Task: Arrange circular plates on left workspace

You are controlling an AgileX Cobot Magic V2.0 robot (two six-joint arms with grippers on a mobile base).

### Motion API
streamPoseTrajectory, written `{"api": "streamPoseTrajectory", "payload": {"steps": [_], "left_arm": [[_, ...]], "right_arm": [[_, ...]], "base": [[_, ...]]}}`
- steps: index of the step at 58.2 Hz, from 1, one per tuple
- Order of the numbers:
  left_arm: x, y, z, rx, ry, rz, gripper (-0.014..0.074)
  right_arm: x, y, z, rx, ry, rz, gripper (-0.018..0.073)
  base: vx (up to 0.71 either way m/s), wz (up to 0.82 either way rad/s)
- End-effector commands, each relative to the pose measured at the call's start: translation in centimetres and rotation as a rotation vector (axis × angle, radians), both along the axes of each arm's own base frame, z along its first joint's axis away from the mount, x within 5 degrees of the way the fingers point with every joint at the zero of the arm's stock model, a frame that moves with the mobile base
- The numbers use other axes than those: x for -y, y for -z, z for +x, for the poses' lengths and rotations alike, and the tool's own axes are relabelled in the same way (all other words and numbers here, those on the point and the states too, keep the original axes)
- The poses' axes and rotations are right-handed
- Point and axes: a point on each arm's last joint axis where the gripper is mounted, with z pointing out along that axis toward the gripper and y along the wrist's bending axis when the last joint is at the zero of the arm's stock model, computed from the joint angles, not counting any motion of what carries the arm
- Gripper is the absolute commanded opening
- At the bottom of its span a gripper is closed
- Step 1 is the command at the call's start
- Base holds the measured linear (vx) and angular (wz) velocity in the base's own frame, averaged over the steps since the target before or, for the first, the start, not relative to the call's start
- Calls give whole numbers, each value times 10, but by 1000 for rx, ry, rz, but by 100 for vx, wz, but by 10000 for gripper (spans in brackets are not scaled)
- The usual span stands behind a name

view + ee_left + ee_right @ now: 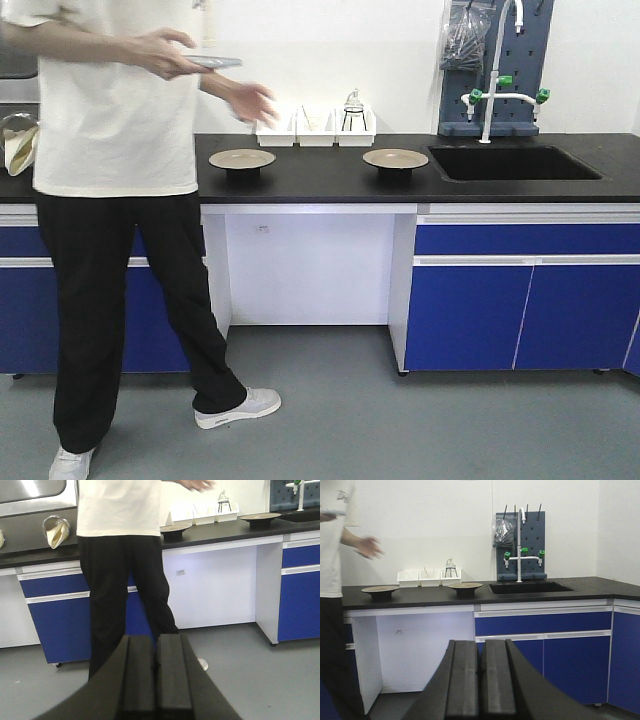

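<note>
Left claw (pixel 156 680), pressed shut on nothing, sits low behind a person (pixel 120 555) who blocks its way to the desk (pixel 220 531). Right claw (pixel 481 680), likewise closed and empty, has an open line. One circular plate (pixel 380 589) and the other plate (pixel 465 585) rest level on the desk, far ahead at its frame's middle left, so the right arm looks better placed.

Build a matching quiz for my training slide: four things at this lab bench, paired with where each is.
1 right-hand tan round black-rimmed plate
2 row of white plastic bins
3 white gooseneck tap
4 person in cream T-shirt

a at the left end of the black benchtop
b over the black sink basin
c against the white wall
d just left of the sink

Pairs: 1-d, 2-c, 3-b, 4-a
</note>
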Motion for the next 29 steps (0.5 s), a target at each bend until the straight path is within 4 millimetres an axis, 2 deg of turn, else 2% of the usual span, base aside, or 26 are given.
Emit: {"api": "streamPoseTrajectory", "payload": {"steps": [1, 29], "left_arm": [[-1, -4, -1, 82, -5, -10, 2], [-1, -4, -1, 82, -5, -10, 2]], "right_arm": [[0, -5, -2, 82, 2, -24, 0], [0, -6, -2, 83, 2, -24, 0]], "base": [[0, 0], [0, 0]]}}
